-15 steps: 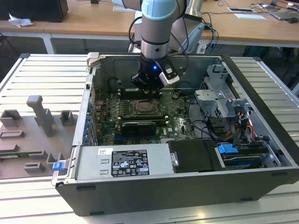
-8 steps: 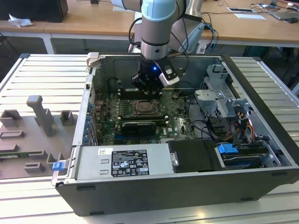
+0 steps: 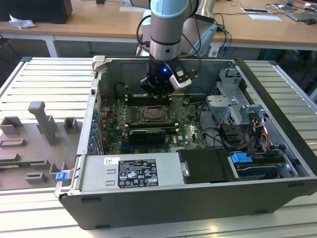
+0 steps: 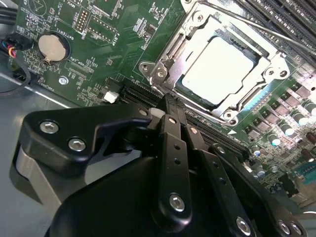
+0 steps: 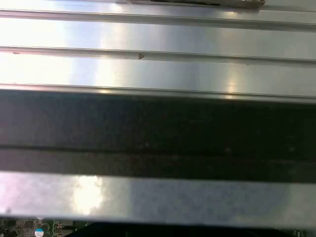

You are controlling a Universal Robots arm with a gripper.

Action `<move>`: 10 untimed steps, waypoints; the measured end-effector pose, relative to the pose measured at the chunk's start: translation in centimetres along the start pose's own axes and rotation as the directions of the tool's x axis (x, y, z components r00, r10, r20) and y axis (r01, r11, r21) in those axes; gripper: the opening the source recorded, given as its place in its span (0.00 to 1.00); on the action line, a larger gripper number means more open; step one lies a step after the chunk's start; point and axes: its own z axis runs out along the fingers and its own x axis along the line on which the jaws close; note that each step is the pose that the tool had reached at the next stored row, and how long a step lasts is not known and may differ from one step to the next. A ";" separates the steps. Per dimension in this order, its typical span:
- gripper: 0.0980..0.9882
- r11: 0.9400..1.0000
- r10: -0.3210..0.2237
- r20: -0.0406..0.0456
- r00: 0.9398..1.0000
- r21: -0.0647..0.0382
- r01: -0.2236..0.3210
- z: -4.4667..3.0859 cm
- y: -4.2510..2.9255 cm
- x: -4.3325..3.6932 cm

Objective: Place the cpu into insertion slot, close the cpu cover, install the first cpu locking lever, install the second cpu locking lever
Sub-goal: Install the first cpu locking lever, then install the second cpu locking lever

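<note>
Lying under its cover (image 4: pixel 256 49), the cpu (image 4: pixel 217 69) sits beyond the closed, empty jaws.

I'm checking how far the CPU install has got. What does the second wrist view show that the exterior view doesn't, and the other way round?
Second wrist view alone: the cpu lies in the insertion slot with the cpu cover closed around it; a coin battery sits on the board.

Exterior view alone: the whole computer case, its power supply, the drive bay cables, and grey fixtures on the table.

Both: the green motherboard and the black end effector close beside the socket.
</note>
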 end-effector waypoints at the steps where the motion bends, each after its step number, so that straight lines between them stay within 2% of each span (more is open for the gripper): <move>1: 0.01 1.000 0.000 0.000 1.000 0.000 0.000 0.00 -0.06 0.00; 10: 0.01 1.000 0.000 0.000 1.000 0.000 0.000 -0.02 -0.25 0.01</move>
